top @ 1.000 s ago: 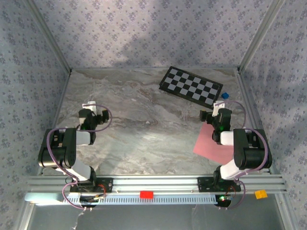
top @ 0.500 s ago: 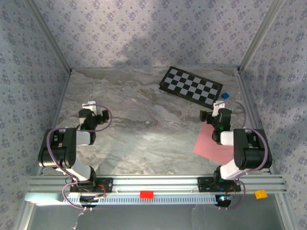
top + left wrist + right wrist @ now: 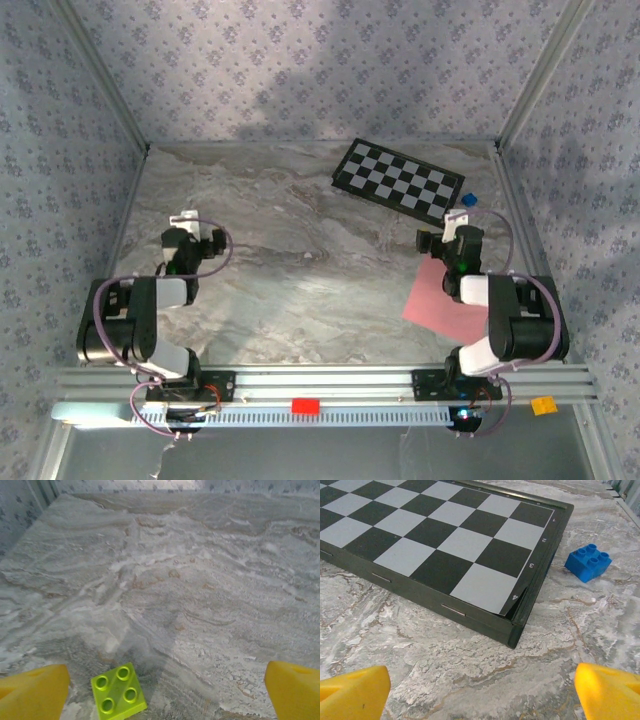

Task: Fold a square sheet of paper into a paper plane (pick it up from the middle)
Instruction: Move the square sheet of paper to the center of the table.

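The square sheet of pink-red paper [image 3: 438, 300] lies flat on the marble table [image 3: 310, 290] at the near right, its right part hidden under my right arm. No fold shows in it; the paper plane is out of view. My right gripper [image 3: 458, 225] stands just beyond the sheet's far corner, pointing at the checkerboard. In the right wrist view its yellow fingertips [image 3: 352, 690] are wide apart, and the right gripper [image 3: 480, 697] is open with only table between them. My left gripper [image 3: 185, 225] [image 3: 165, 695] is open over bare marble at the left, far from the paper.
The black-and-white checkerboard [image 3: 400, 182] [image 3: 435, 540] lies at the back right, with a blue brick [image 3: 469, 200] [image 3: 588, 562] by its right end. A lime-green brick [image 3: 119, 691] sits near my left fingertip [image 3: 32, 692]. A red block [image 3: 305, 406] and an orange block [image 3: 543, 405] rest on the front rail.
The left arm's elbow has shifted slightly to the left and lower in the top view. The right arm's elbow has shifted slightly to the right and lower, and the paper has not moved.
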Robot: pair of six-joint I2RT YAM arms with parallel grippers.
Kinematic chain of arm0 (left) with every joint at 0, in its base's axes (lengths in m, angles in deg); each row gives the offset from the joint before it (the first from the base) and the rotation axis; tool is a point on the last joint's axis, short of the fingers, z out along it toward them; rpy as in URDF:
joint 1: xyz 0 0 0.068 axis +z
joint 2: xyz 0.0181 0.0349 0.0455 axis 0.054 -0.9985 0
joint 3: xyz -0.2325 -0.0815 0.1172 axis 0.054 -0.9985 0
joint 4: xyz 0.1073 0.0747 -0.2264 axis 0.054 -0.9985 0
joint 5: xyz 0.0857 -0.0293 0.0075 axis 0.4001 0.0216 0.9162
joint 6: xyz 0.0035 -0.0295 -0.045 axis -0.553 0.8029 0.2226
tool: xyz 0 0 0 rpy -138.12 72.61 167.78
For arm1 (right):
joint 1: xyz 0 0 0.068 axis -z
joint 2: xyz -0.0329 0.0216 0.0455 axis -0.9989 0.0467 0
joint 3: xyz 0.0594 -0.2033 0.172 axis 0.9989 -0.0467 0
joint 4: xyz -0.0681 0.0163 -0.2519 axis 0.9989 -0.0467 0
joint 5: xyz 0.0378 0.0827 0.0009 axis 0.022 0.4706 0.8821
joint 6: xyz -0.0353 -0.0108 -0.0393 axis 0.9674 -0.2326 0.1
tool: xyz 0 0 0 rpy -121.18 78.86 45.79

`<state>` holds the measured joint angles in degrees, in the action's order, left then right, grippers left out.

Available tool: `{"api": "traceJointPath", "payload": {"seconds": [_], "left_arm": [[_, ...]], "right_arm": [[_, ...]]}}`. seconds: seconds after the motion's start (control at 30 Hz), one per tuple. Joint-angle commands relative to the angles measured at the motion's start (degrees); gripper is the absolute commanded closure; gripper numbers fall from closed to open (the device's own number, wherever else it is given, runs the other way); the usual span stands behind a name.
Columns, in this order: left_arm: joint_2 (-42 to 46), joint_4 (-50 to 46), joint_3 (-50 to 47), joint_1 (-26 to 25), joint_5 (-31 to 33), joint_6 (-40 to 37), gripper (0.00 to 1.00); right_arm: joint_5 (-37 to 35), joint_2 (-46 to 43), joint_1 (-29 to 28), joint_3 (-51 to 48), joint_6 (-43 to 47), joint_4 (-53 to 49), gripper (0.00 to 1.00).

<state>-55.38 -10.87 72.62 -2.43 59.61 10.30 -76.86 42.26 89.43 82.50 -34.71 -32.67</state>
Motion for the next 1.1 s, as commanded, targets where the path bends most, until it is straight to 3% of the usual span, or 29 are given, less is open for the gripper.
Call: {"api": "traceJointPath", "payload": {"seconds": [0.0, 0.13, 0.23, 0.3, 0.4, 0.57, 0.67, 0.9, 1.07], "left_arm": [[7.7, -9.2, 2.1, 1.0, 2.6, 4.0, 0.00], [17.0, -18.8, 3.3, 1.6, 1.7, 8.0, 0.00], [23.2, -28.9, 6.0, 1.6, 3.4, 15.8, 0.00], [26.7, -40.6, 10.0, 1.5, 5.2, 23.2, 0.00], [30.3, -56.2, 14.2, 1.7, 4.5, 32.0, 0.00], [33.4, -56.9, 12.2, 1.9, -19.6, 35.6, 0.00], [34.8, -54.6, 9.1, -0.2, -27.4, 41.2, 0.00], [36.1, -57.9, 7.2, -15.5, -19.3, 43.3, 0.00], [35.7, -57.7, 6.6, -21.5, -17.0, 44.8, 0.00]], "right_arm": [[-0.4, -5.6, -0.2, 3.9, -0.9, -10.3, 0.03], [-1.2, -12.1, 0.0, 7.4, -4.0, -23.2, 0.01], [-1.7, -16.5, 0.5, 11.5, -9.7, -36.6, 0.00], [-5.8, -18.5, 1.4, 14.7, -21.4, -46.4, 0.01], [5.8, -19.0, 6.3, 18.6, -24.9, -58.5, 0.00], [18.4, -20.7, 14.4, 18.4, -32.5, -68.1, 0.00], [19.0, -22.2, 16.0, 17.8, -33.6, -74.2, 0.02], [19.4, -23.6, 16.3, 11.9, -33.4, -76.1, 0.07], [21.4, -20.8, 16.2, 10.6, -32.5, -75.2, 0.11]]}}
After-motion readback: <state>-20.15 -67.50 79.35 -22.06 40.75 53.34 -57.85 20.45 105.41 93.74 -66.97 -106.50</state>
